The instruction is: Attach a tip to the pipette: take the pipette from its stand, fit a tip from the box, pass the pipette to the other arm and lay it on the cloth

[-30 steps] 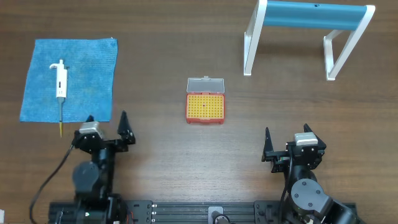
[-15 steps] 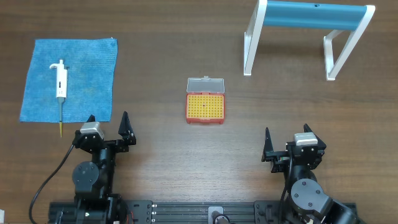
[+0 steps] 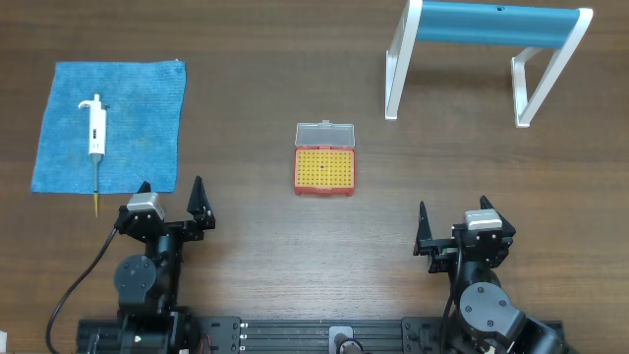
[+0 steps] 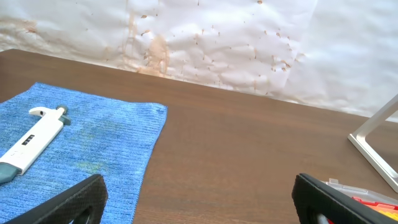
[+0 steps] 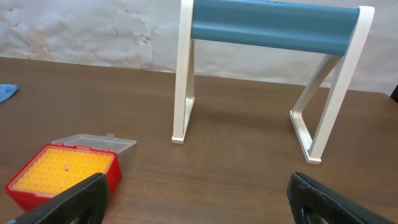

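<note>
I'm looking at a dark brown wooden table [image 3: 256,265] carrying 4 things. A blue cloth [image 3: 138,108] lies flat on the left arm's side. A red tip box [image 3: 323,170], its clear lid open, sits near the middle. A white-legged stand [image 3: 491,25] with a blue bar stands on the right arm's side, well apart from the box.

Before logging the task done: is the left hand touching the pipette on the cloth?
Apart. The top view shows bare table between the open left hand and the pipette, which lies on the cloth.
</note>
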Tool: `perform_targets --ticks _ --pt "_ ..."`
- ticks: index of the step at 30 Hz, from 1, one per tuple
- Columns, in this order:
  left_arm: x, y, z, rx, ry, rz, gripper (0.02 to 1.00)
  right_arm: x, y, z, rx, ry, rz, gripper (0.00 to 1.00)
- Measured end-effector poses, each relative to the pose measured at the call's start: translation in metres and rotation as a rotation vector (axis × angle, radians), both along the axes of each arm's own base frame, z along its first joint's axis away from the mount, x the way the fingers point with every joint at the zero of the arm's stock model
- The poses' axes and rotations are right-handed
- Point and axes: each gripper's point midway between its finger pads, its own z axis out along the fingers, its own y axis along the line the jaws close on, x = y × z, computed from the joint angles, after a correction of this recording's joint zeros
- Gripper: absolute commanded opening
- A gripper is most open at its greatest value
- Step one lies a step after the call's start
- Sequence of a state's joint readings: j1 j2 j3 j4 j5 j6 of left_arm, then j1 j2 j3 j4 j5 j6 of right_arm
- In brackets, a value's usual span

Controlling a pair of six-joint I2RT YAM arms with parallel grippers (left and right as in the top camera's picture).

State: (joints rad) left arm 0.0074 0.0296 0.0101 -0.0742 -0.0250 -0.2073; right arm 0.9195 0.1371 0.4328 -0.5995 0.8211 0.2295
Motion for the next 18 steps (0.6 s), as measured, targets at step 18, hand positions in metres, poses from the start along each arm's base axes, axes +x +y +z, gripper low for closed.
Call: perform_targets --ticks 18 --pt "0.0 0.0 0.0 0.0 0.0 0.0 0.961 -0.0006 -0.0024 -0.0051 -0.023 0.017 -0.005 0.925"
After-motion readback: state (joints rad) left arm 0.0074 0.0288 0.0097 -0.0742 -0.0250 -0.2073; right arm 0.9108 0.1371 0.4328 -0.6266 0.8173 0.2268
